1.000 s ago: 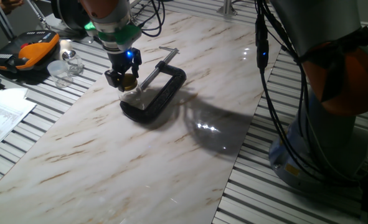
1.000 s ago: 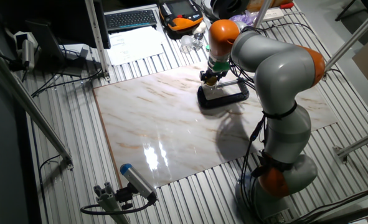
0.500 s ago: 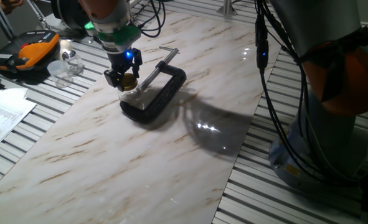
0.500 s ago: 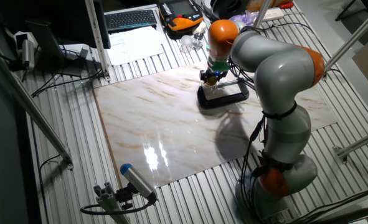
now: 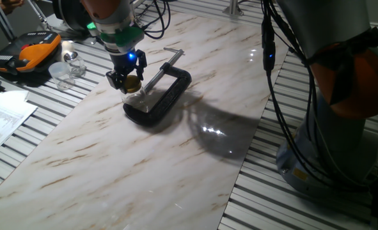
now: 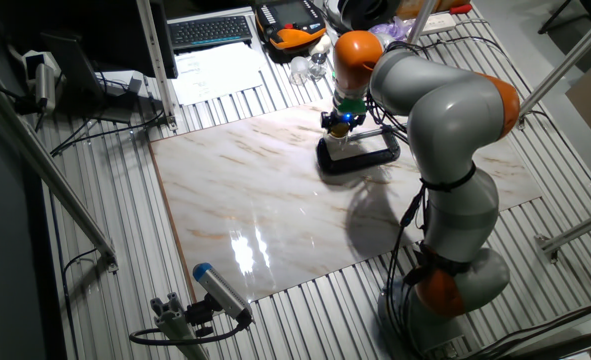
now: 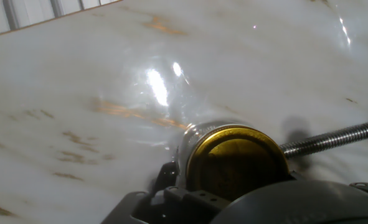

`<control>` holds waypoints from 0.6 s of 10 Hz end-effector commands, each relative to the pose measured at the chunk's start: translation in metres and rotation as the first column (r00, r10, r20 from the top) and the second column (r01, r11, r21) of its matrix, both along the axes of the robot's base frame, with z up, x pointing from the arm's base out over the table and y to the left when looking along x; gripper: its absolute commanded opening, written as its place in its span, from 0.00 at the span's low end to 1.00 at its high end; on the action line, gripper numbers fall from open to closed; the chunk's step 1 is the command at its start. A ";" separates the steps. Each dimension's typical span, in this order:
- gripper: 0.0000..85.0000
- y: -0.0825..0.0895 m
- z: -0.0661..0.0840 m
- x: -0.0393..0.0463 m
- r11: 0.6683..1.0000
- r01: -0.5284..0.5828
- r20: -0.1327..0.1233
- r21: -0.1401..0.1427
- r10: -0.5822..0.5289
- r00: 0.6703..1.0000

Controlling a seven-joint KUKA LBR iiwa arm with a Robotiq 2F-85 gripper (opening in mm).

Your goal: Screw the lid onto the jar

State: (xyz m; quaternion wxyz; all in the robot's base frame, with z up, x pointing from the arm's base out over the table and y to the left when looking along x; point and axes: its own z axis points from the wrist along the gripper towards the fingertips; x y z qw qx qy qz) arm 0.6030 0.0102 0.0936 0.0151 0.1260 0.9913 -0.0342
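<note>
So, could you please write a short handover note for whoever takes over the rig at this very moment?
Claw: shut on the lid, directly over the jar.
Jar: upright on the marble table, held in the black C-clamp; the clamp screw shows beside it in the hand view.
Done: lid brought to the jar's mouth and seated on it.
Unclear: how far the threads are engaged.
Left: finish turning the lid tight, open the claw, lift away.

The grey arm (image 6: 445, 110) has orange joints, black cables, a green ring and a black hand (image 5: 126, 79).
</note>
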 end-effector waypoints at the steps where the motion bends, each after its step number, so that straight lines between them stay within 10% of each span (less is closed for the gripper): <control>1: 0.20 0.000 0.000 0.0001 1.000 0.010 -0.002 0.001 -0.010 1.000; 6: 0.20 -0.001 0.001 -0.0001 0.999 0.051 0.005 0.015 -0.051 0.999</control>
